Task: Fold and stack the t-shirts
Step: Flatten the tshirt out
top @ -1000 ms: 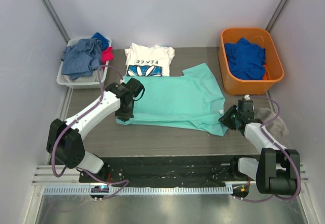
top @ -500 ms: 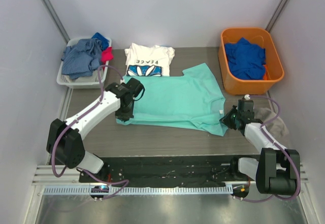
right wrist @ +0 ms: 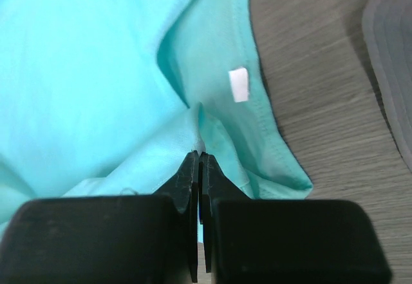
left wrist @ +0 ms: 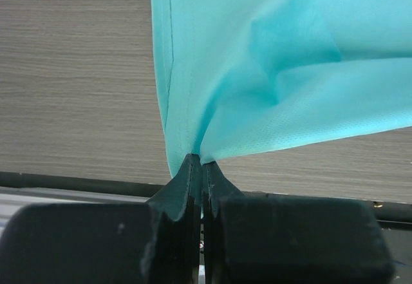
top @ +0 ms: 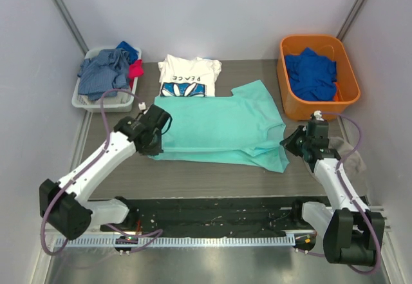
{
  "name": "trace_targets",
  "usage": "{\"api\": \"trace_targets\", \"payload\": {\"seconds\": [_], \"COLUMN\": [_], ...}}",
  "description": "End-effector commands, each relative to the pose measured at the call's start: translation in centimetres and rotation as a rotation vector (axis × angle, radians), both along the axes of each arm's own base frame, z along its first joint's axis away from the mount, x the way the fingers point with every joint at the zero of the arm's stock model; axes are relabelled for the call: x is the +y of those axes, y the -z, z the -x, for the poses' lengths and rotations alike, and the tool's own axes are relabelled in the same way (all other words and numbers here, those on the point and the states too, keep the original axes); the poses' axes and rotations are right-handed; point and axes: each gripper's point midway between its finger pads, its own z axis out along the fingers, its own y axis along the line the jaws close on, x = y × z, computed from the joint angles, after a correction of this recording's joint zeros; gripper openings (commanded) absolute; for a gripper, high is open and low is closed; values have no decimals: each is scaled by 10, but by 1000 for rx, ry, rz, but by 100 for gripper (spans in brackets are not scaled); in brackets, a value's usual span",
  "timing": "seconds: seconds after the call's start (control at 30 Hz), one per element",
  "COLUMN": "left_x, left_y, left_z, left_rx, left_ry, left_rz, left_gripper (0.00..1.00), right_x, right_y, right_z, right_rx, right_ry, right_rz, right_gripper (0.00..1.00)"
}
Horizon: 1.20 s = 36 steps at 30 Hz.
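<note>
While both pincers are clenched on the mint-teal t-shirt (top: 219,126), the garment lies spread on the bench (top: 206,179) between them, its hem toward the left pincer (left wrist: 201,161) and its neck opening toward the right pincer (right wrist: 198,156). The left pincer's tips are pressed together on a corner of the hem, and the cloth fans out from them in soft folds across the wood-grain surface. The right pincer nips a ridge of fabric just short of the collar, with the small white label (right wrist: 239,84) lying just beyond its tips and slightly to their right. Beyond the left pincer, past the far edge of the teal shirt, the white t-shirt (top: 188,76) printed "PEACE" lies folded on the bench. An orange tub (top: 288,100) holding a royal blue garment (top: 311,73) stands beyond the right pincer, and a white basket (top: 96,102) of grey-blue clothes (top: 102,71) sits beyond the left pincer and off to its left.
</note>
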Motion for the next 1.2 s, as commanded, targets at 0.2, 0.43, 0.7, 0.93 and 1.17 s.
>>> {"api": "trace_targets", "payload": {"seconds": [0.2, 0.43, 0.7, 0.93, 1.17], "left_x": [5, 10, 7, -2, -9], "left_y": [-16, -7, -2, 1, 0], "left_z": [10, 21, 18, 9, 2], "left_rx": [-150, -173, -183, -202, -197], "left_ry": [-119, -159, -188, -202, -185], "left_rz": [136, 177, 197, 232, 244], "left_gripper": [0, 0, 0, 0, 0], "right_x": [12, 32, 53, 54, 47], "right_y": [-82, -131, -145, -176, -221], "right_z": [11, 47, 71, 91, 110], "right_rx": [-147, -177, -164, -219, -307], "right_ry": [-44, -89, -103, -78, -95], "right_rz": [-36, -103, -195, -230, -157], "right_gripper": [1, 1, 1, 1, 1]}}
